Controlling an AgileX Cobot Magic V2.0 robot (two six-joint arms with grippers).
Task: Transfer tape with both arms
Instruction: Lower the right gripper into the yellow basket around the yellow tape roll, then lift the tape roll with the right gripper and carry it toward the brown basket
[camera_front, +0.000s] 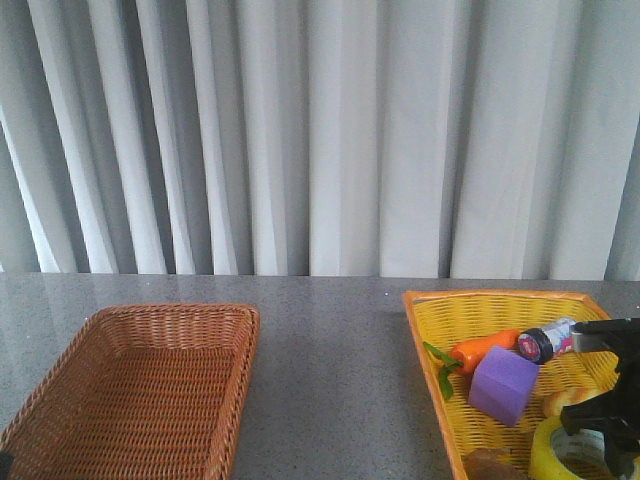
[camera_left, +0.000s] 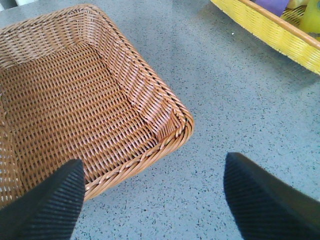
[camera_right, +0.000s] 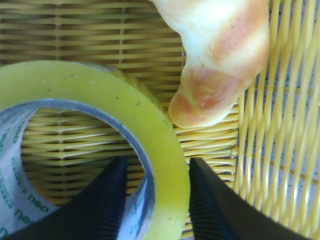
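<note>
right hand (camera_right: 155, 200) straddling tape (camera_right: 107, 107) wall, not clamped; left hand (camera_left: 152, 200) spread.

I see a grey speckled counter (camera_front: 330, 370) with a brown wicker basket (camera_front: 60, 375) on the left and a yellow wicker basket (camera_front: 440, 315) on the right. In the yellow one lie a toy carrot (camera_front: 482, 349), a purple cube (camera_front: 505, 385), a small bottle (camera_front: 546, 340) and a bread roll (camera_right: 220, 55); pale curtains (camera_front: 320, 135) hang at the far side
</note>
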